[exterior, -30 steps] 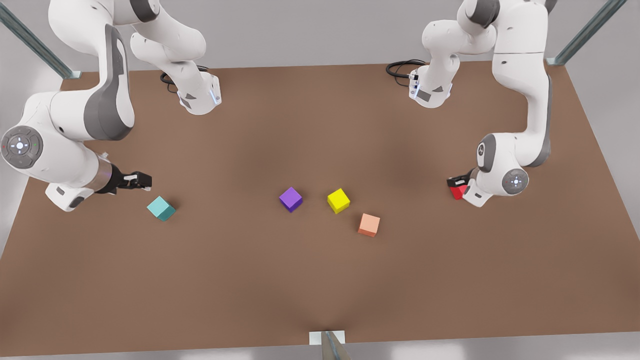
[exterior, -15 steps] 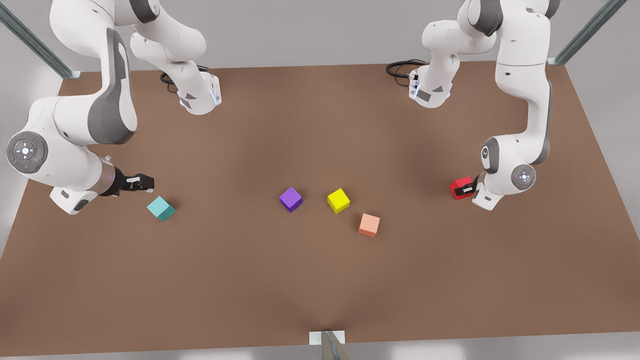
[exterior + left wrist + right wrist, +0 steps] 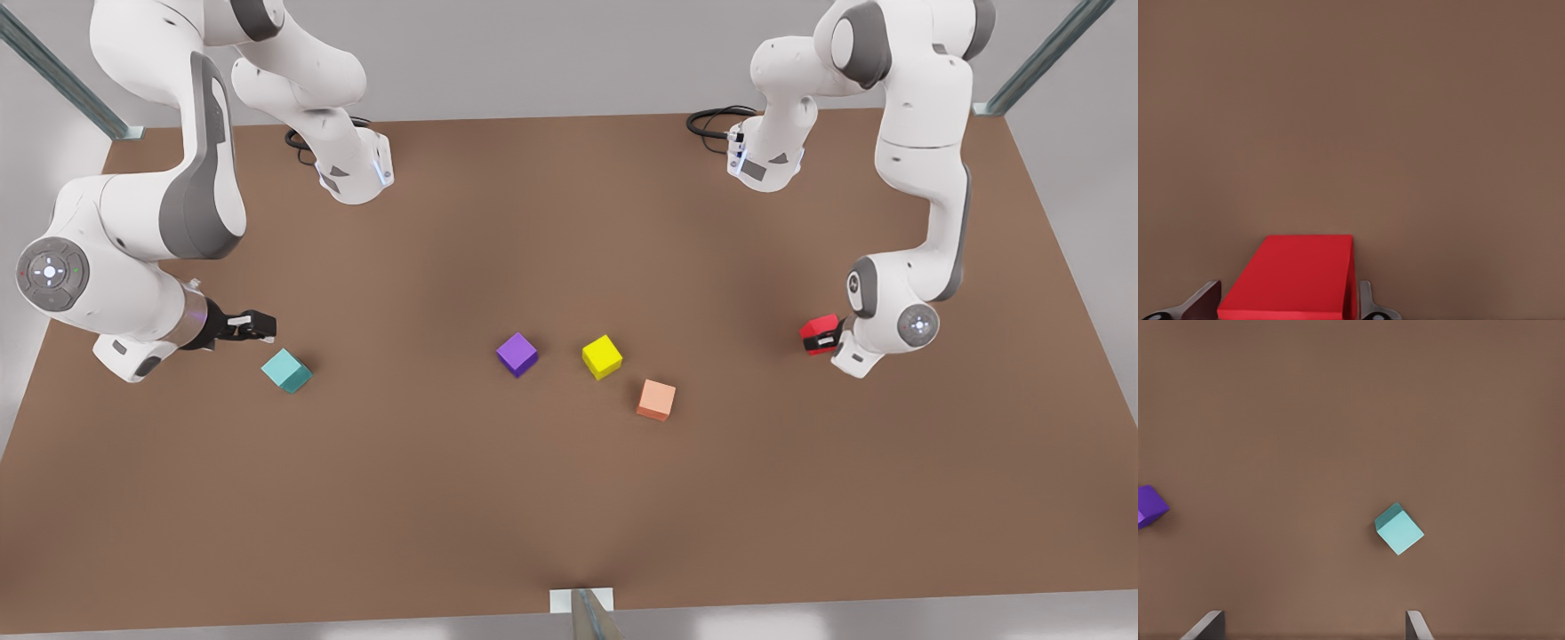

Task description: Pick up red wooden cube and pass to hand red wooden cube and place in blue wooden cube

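Fingers [image 3: 1368,303] of the left claw [image 3: 830,337] clamp the half-hidden red wooden cube [image 3: 818,331]; right claw [image 3: 256,325] spread wide.

On the table [image 3: 569,498], three cubes [image 3: 602,356] sit between two outer cubes, each beside a tool.

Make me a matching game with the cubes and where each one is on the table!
Things:
1. red wooden cube
2. blue wooden cube
3. purple cube
4. salmon cube

Places:
A. just beside the yellow cube, toward the front view's left
B. between the left gripper fingers
C. nearest the front view's lower edge
D. near the open right gripper

Pairs: 1-B, 2-D, 3-A, 4-C
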{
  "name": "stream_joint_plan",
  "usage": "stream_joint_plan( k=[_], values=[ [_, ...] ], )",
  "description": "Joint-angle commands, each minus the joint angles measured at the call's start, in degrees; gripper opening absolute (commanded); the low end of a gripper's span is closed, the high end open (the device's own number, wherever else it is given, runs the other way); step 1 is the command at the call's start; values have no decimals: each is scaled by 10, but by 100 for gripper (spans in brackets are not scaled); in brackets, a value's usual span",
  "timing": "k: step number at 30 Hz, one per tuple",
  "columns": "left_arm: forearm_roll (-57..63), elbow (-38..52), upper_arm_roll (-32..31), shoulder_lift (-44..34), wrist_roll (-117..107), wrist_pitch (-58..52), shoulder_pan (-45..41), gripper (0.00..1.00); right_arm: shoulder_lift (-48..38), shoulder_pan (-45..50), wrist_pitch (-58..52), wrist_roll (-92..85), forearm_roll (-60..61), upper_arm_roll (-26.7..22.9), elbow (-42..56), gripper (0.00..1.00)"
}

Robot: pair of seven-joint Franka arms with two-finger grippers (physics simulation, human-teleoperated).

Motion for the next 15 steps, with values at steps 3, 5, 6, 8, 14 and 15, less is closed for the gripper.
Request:
stream_joint_plan(
  k=[3, 5, 6, 8, 14, 15],
  values=[
    [-31, 1, -1, 2, 30, 13, 0, 87, 0, 0, 1, -2, 1, 0, -2, 100],
    [-32, 1, -1, 2, 30, 14, 0, 81, 0, 0, 3, -2, 1, 0, -2, 100],
    [-32, 1, -1, 2, 30, 14, 0, 78, 0, 0, 3, -2, 1, 0, -3, 100],
    [-32, 2, -2, 2, 30, 14, 0, 76, 0, 0, 3, -2, 2, 0, -3, 100],
    [-37, 112, -72, -12, 7, -122, 25, 66, 46, 1, 3, -120, 9, 3, 24, 100],
    [-49, 174, -92, -4, 11, -187, 26, 66, 66, -1, -1, -227, 44, 3, 37, 100]
  ],
)
